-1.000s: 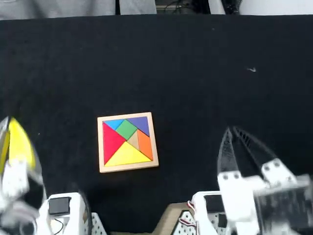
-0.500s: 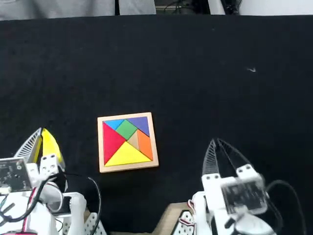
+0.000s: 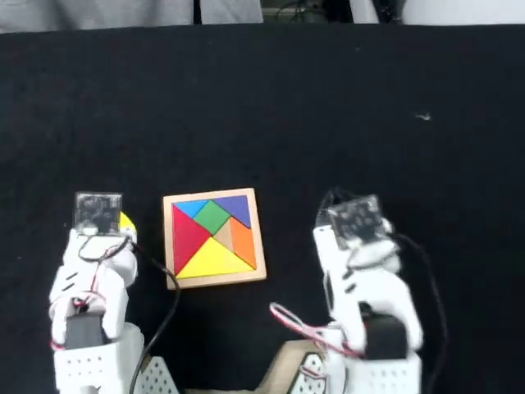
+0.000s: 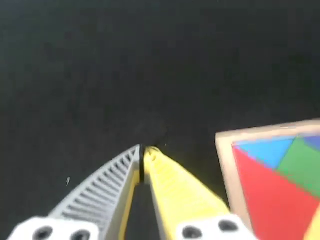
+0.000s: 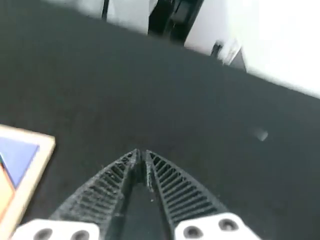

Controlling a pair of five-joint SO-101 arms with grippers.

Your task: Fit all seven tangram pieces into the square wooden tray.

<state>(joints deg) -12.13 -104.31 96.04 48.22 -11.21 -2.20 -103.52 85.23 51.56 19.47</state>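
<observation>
The square wooden tray (image 3: 217, 281) lies on the black desk (image 3: 328, 123) between the two arms, with all seven tangram pieces (image 3: 187, 236) inside. The left end effector (image 4: 143, 150) is pressed together, nearer the tray. The right end effector (image 5: 140, 152) is pressed together too.

1. The square wooden tray (image 3: 215, 281) lies flat on the table (image 3: 328, 98), a little toward 8 o'clock from the middle of the table.
2. All seven tangram pieces (image 3: 193, 238) lie inside the tray, edge against edge.
3. The left arm (image 3: 92, 271) stands at 9 o'clock from the tray, just beside it. The left gripper (image 4: 142, 150) is over the table, near the rim of the tray.
4. The right arm (image 3: 361, 263) stands at 3 o'clock from the tray, apart from it. The right gripper (image 5: 141, 152) is over the table.
</observation>
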